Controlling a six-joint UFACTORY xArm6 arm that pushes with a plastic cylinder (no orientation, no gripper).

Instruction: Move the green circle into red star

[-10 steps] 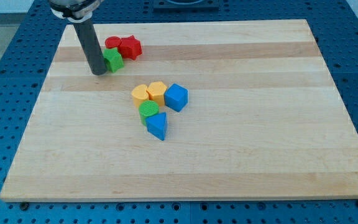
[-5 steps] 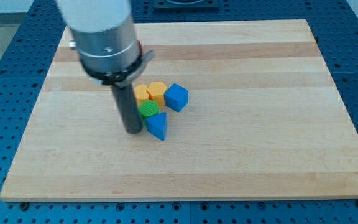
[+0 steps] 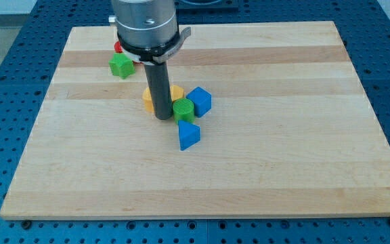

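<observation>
What you see of the arm is a wide silver-grey metal cylinder, brushed and slightly shiny, ringed near its lower edge by a dark band with a small tab jutting out on the view's right. Below it hangs a straight matte charcoal rod (plain, unmarked) ending at my tip (image 3: 162,118).

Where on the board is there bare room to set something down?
Bare: everything right of the blue cube and below the blue wedge. Crowded: around my tip, beside the green circle and yellow blocks; green block upper left.
</observation>
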